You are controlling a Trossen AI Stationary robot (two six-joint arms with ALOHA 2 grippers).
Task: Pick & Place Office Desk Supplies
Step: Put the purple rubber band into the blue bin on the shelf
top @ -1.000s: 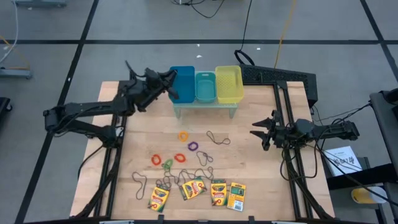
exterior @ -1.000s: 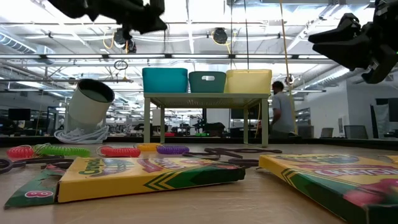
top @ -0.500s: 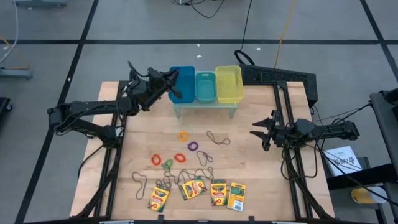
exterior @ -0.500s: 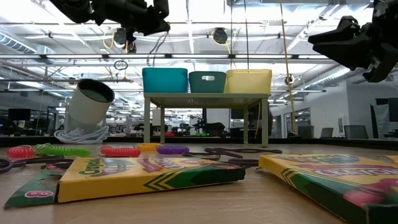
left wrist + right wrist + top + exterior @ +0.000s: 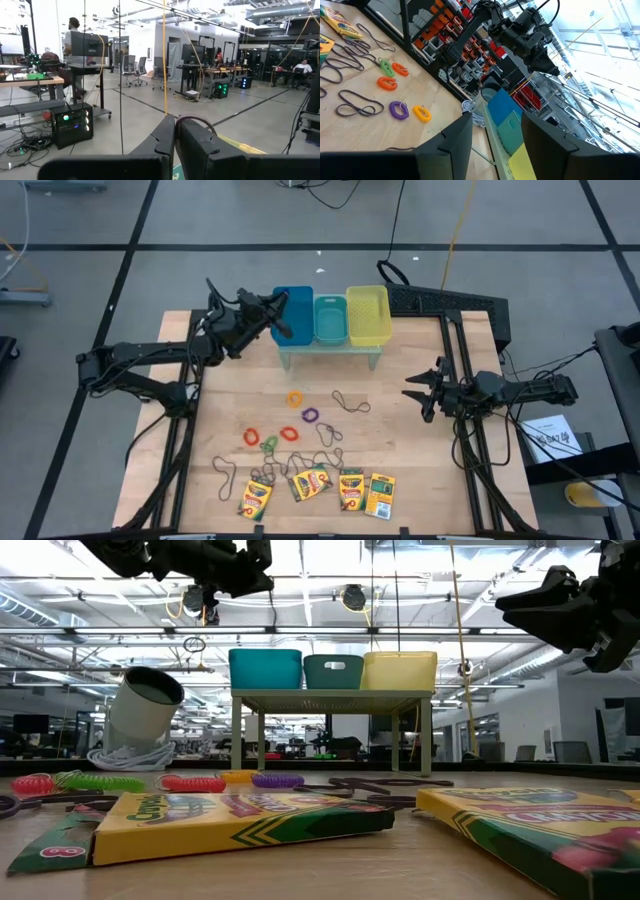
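The left gripper (image 5: 283,323) is up high over the blue bin (image 5: 294,315). Its two fingers (image 5: 167,137) are pressed almost together, and a thin brownish loop (image 5: 197,122) is pinched between them. The loop sticks up like a small hoop in the left wrist view.

The right gripper (image 5: 410,392) waits over the right side of the wooden desk (image 5: 420,480). Its fingers (image 5: 455,137) are apart and there is nothing between them.

Three bins stand in a row on a small stand at the back of the desk: the blue one, a teal bin (image 5: 330,318) and a yellow bin (image 5: 367,314).

The small ring bands lie in the middle of the desk. There is an orange-yellow ring (image 5: 294,398), a purple ring (image 5: 310,415), a red ring (image 5: 250,436), another orange ring (image 5: 289,434) and a green ring (image 5: 269,444). More thin wiry loops (image 5: 350,402) lie around them, some beside the rings and some nearer the front.

Four crayon boxes (image 5: 350,490) lie in a row by the front edge of the desk.

In the low view, a round white roll (image 5: 143,710) leans at the left, behind the rings.
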